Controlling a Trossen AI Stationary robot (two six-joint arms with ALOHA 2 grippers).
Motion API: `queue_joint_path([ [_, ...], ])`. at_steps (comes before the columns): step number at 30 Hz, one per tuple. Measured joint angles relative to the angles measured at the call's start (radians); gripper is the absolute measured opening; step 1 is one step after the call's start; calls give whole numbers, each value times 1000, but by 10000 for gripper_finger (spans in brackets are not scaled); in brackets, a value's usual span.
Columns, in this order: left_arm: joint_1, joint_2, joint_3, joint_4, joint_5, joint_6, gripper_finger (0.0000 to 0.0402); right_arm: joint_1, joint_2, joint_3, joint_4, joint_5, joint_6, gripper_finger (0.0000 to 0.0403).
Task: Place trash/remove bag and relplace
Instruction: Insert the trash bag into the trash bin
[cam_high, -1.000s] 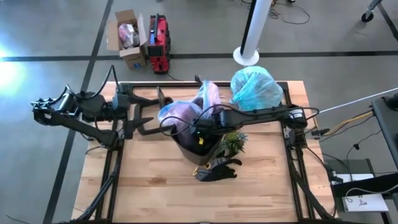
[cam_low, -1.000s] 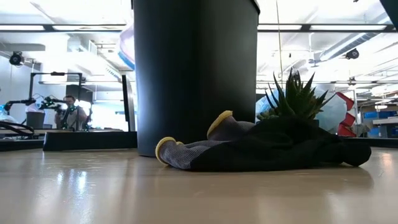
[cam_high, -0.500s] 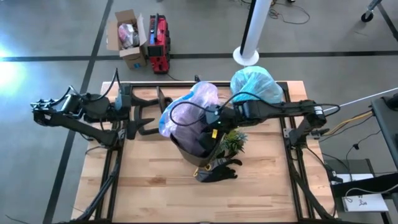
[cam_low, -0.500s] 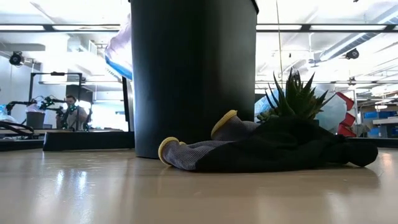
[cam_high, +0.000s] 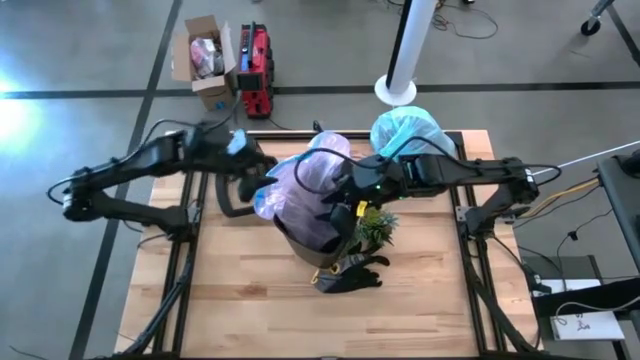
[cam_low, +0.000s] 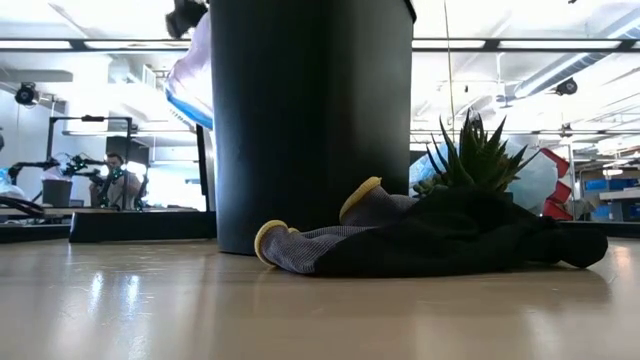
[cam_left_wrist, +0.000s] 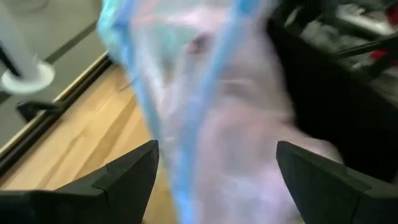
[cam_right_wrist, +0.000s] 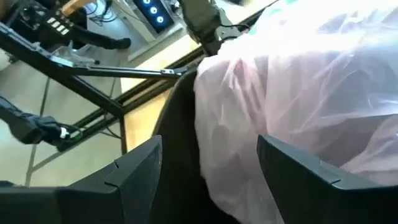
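**Both grippers at the bin, pink bag draped over its mouth**

On the left of the table, the left arm reaches across from its corner, and the left gripper (cam_high: 243, 172) sits right at the near-left edge of the pink translucent bag (cam_high: 305, 180). In its wrist view the two dark fingers (cam_left_wrist: 127, 177) stand wide apart, with nothing between them; the pink film, with a blue band running through it, fills the space just ahead. Whether the fingertips touch the plastic cannot be told.

Centre of the table: the black bin (cam_low: 312, 120) stands upright, and the pink bag billows over its top, hanging down the bin's left side as the low view has it. The bag's blue-tinted edge (cam_low: 188, 95) shows there beside the bin wall.

At the foot of the bin lies the black-and-yellow glove (cam_low: 420, 235), flat on the wooden table (cam_high: 250, 310), touching the bin's base. The green spiky plant (cam_low: 478, 155) stands just behind the glove.

To the right, the right gripper (cam_high: 352, 190) hovers over the bin's right rim, against the pink bag. Its fingers (cam_right_wrist: 140, 168) are spread apart, gripping nothing; pink plastic and the dark bin edge lie just beyond them.

Farther back, the teal-blue bag (cam_high: 410, 140) sits bunched and full at the table's rear edge, well apart from both grippers.
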Motion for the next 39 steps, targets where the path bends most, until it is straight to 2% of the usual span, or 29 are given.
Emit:
queue_joint_path([
  [6, 112, 116, 0, 75, 151, 70, 311, 37, -13, 0, 6, -1, -6, 235],
  [11, 100, 163, 0, 197, 383, 69, 309, 62, -27, 0, 6, 5, 0, 223],
  [14, 69, 176, 0, 259, 461, 64, 291, 68, -36, 0, 6, 26, 1, 214],
  [17, 41, 184, 0, 300, 465, 63, 239, 69, -44, 0, 5, 26, -5, 207],
  [24, -37, 185, 0, 413, 465, 14, 49, 61, -67, -1, 18, 60, -55, 195],
  [26, -67, 192, 0, 452, 461, 3, 14, 52, -74, -1, 72, 81, -80, 194],
  [28, -103, 213, 0, 498, 446, -19, 14, 41, -82, -1, 152, 106, -100, 195],
  [32, -173, 275, 0, 605, 419, -71, 54, 15, -79, 0, 224, 183, -149, 194],
  [37, -234, 346, 0, 750, 414, -139, 114, -17, -64, -2, 99, 209, -149, 190],
  [39, -251, 359, 0, 782, 400, -172, 142, -19, -64, -1, -1, 210, -149, 190],
])
